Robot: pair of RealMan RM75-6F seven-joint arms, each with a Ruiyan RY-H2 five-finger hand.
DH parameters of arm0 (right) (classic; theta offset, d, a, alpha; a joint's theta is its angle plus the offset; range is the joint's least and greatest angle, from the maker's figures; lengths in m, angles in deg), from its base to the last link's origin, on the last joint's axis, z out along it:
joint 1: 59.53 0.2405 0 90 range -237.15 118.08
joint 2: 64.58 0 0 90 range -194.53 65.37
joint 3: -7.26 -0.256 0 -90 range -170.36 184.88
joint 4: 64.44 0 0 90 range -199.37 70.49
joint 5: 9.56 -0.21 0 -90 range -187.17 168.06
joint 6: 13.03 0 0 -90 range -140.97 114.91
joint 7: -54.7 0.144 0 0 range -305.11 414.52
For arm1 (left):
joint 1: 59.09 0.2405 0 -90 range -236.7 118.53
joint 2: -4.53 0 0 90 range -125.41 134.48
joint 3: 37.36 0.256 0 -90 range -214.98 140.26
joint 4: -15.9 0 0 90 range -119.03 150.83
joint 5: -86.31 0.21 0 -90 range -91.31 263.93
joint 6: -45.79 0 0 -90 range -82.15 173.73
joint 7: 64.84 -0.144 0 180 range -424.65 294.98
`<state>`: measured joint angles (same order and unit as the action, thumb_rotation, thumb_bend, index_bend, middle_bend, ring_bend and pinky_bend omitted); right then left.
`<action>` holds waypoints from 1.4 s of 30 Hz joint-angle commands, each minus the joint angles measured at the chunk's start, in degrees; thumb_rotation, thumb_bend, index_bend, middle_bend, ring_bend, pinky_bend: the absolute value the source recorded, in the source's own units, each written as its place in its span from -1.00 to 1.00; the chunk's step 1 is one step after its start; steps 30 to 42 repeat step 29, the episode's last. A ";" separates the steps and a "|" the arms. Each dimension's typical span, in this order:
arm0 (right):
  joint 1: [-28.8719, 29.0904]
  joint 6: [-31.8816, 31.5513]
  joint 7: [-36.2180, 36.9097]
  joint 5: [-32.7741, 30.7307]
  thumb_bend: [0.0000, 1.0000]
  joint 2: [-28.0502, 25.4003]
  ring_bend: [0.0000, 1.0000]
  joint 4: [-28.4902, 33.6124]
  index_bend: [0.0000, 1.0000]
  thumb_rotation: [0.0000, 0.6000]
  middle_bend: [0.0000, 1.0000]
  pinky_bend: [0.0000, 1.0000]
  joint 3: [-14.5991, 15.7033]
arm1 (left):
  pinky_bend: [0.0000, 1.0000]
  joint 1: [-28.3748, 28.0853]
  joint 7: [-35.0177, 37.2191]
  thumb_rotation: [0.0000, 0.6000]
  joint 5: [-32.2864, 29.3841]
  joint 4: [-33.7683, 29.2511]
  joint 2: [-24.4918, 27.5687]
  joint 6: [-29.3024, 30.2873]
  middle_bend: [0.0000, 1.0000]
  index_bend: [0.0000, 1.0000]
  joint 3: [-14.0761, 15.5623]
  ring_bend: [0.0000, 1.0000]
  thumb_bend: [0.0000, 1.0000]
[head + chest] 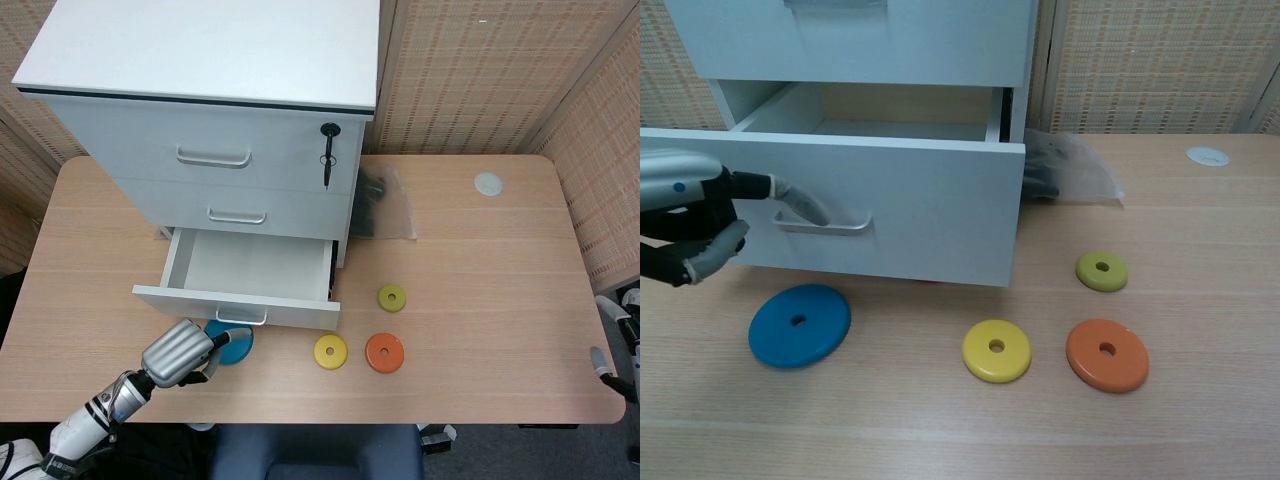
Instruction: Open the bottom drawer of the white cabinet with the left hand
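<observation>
The white cabinet (210, 130) stands at the table's back left. Its bottom drawer (250, 265) is pulled out and its inside looks bare. In the chest view the drawer front (920, 210) carries a metal handle (835, 226). My left hand (685, 228) hangs just left of the handle, one finger stretched toward the bar's left end and the rest loosely curled. From the head view, the left hand (180, 352) sits in front of the drawer with a small gap to the handle (240, 318). My right hand (618, 345) shows partly at the table's right edge, holding nothing.
A blue disc (799, 324) lies on the table under the drawer front, close to my left hand. Yellow (996, 350), orange (1107, 354) and small green (1101, 270) discs lie to the right. A clear bag with dark contents (1065, 170) sits beside the cabinet.
</observation>
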<state>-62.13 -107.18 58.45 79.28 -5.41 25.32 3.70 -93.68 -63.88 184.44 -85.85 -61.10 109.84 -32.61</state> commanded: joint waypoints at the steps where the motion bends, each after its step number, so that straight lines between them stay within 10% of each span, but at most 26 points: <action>1: 0.38 1.13 0.40 0.44 -0.31 -0.54 -0.62 0.00 -0.65 1.00 -0.43 -0.59 0.50 | 0.89 2.40 0.48 1.00 -0.25 0.56 0.58 3.21 0.63 -0.58 0.07 0.61 0.51; 20: 4.83 6.24 2.25 3.21 -0.48 0.45 -0.62 -1.17 -0.65 1.00 -0.43 -0.59 0.79 | -0.10 18.32 -4.66 1.00 -14.21 11.74 -1.67 17.32 0.08 -0.33 -1.94 -0.04 -0.03; 42: 5.63 6.58 3.03 4.25 -0.44 1.55 -0.62 -2.01 -0.62 1.00 -0.41 -0.59 1.34 | -0.12 23.15 -6.17 1.00 -15.56 14.41 -3.25 21.70 0.06 -0.31 -2.50 -0.07 -0.03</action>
